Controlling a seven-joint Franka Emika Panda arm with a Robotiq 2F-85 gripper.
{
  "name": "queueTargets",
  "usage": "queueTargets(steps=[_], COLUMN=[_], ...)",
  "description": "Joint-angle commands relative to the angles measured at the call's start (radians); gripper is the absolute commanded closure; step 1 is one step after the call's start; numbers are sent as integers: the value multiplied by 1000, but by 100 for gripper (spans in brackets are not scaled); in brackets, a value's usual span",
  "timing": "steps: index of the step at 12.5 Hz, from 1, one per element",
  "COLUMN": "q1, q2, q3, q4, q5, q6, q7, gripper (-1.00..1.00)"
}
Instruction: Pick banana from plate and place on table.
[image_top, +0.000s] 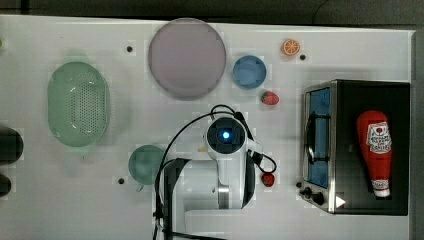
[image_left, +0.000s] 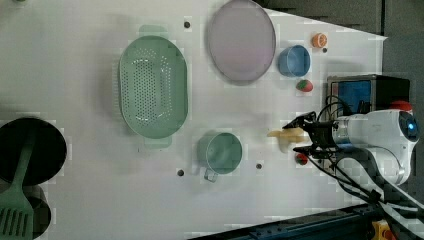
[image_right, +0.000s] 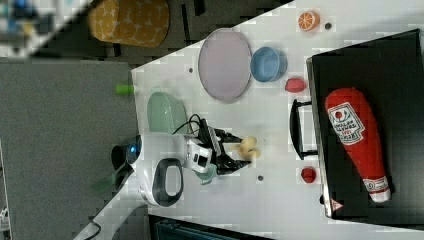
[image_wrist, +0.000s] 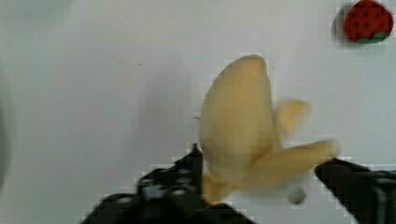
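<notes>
The pale yellow banana (image_wrist: 238, 126), its peel flaps spread, sits between my gripper's (image_wrist: 259, 161) fingers over the white table (image_top: 165, 120), far from the lilac-grey plate (image_top: 186, 57). The jaws stand wide apart, and one black finger (image_wrist: 355, 182) is clear of the fruit. In the left view the banana (image_left: 285, 134) lies between the spread fingers of the gripper (image_left: 296, 135), right of the teal cup. In the right view the banana (image_right: 248, 147) is at the gripper's (image_right: 243, 150) tips. It is in the air, not resting on the table. The plate (image_left: 241, 40) holds nothing.
A green perforated basket (image_top: 78, 103) stands at the top view's left, a teal cup (image_top: 145, 164) beside my arm, and a blue bowl (image_top: 249, 71) next to the plate. Strawberries (image_top: 270, 98) (image_top: 268, 179), an orange slice (image_top: 290, 47) and a toaster oven (image_top: 320, 145) with a ketchup bottle (image_top: 376, 150) occupy the top view's right.
</notes>
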Motion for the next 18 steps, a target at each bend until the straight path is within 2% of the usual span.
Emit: queueTargets(steps=[1,4,6,10,13,18], q1=[10,16,22,34,36,35], q2=[-43,-117,-173,-198,-203,-251], q3=[-18,-4,10,22,20,6], q4=[40,99,194,509,670,694], q5=[-14,-14,-13,-10,-10,1], q6=[22,6,-86,-458,-722,-741], q7=[-13,-52,-140,-180,-232,-300], gripper=[-100,-100,-100,-100,-100,-100])
